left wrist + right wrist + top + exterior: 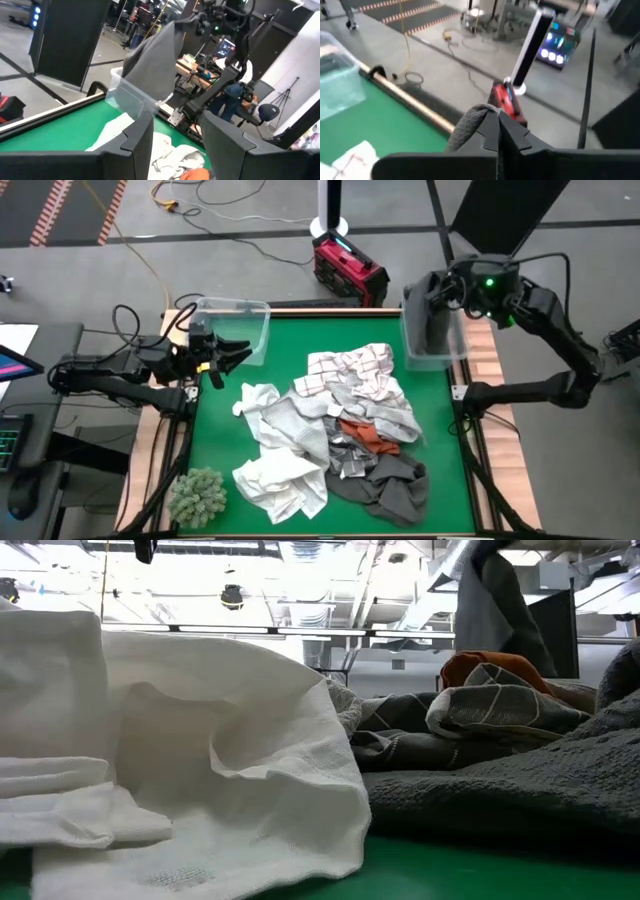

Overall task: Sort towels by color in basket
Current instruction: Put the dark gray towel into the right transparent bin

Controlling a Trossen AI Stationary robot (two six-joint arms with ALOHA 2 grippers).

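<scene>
The right gripper point(437, 308) had its jaws pinched tight on a dark grey towel point(436, 330), which hung down into the clear bin point(409, 348) at the table's right back corner. To my eye the trouble lay in the drape: if the jaws opened with part of the cloth lying over the bin's rim, it could slide out onto the green table point(280, 375) or off the edge. The thin bin also looked light enough to shift if the arm brushed it. The left gripper point(232, 356) waited with its jaws parted and empty beside the other clear bin point(262, 312) at the left back corner. The remaining towels point(330, 435) lay heaped and overlapping mid-table, so a later pick could drag up two colours together.
</scene>
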